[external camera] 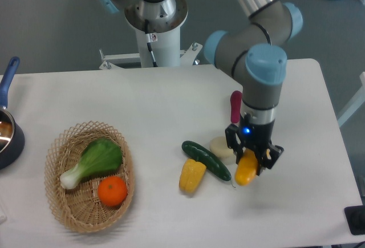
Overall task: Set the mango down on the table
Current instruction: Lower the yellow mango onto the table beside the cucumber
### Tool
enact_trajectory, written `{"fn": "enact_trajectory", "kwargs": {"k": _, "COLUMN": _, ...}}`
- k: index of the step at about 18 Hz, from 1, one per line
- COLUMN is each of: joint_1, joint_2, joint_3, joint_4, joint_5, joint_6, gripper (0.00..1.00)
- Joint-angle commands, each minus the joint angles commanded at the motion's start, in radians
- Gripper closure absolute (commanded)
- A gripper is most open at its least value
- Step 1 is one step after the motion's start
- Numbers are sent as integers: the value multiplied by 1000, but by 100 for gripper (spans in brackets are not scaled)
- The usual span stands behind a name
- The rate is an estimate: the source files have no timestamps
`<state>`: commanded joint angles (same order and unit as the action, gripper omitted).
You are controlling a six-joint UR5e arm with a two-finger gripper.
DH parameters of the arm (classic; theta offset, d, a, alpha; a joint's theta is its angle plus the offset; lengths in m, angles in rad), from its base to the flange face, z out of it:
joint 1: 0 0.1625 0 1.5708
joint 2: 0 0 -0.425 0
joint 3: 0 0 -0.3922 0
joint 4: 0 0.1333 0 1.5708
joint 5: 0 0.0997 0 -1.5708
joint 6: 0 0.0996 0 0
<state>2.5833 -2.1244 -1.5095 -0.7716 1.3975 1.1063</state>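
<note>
mango [246, 171] sits clamped between the fingers of our tool [251, 160], its lower yellow end poking out below them, toward the right half of the white surface [159, 100] and closer to the front edge than the back. we cannot tell whether the fruit's tip touches the surface or hangs just above it. the tool points down at a tilt from the grey arm [263, 82], a blue light glowing on its wrist, and its fingers are closed in tight on the fruit.

just left of the tool we see a pale round slice-like piece [220, 146], its identity unclear, touching or nearly touching the dark green cucumber [206, 160], which lies at a slant. against the cucumber's front left side lies the yellow corn cob [191, 175]. behind the tool, partly hidden by the arm, a small red-pink object [235, 106] stands on the surface; we cannot make out what it is.

near the front left corner rests a woven wicker basket [59, 202] holding a bok choy [94, 161] and a round orange [112, 191], the orange just in front of the greens. at the left edge a dark blue pot [8, 134] with a blue handle is partly cut off from view.
</note>
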Motion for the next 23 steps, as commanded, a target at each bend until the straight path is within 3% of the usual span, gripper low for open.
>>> {"fn": "enact_trajectory", "kwargs": {"k": 9, "joint_1": -22, "joint_2": -123, "joint_3": 81, "joint_4": 9, "joint_5": 6, "joint_6": 7, "gripper": 66}}
{"fn": "enact_trajectory", "kwargs": {"k": 15, "joint_1": -23, "joint_2": -138, "joint_3": 75, "joint_4": 9, "joint_5": 6, "joint_6": 23, "gripper": 65}}
{"fn": "enact_trajectory", "kwargs": {"k": 20, "joint_1": -29, "joint_2": -147, "joint_3": 74, "joint_4": 9, "joint_5": 6, "joint_6": 23, "gripper": 57}}
{"fn": "enact_trajectory", "kwargs": {"k": 23, "joint_1": -31, "joint_2": -152, "joint_3": 75, "joint_4": 9, "joint_5": 6, "joint_6": 24, "gripper": 44}}
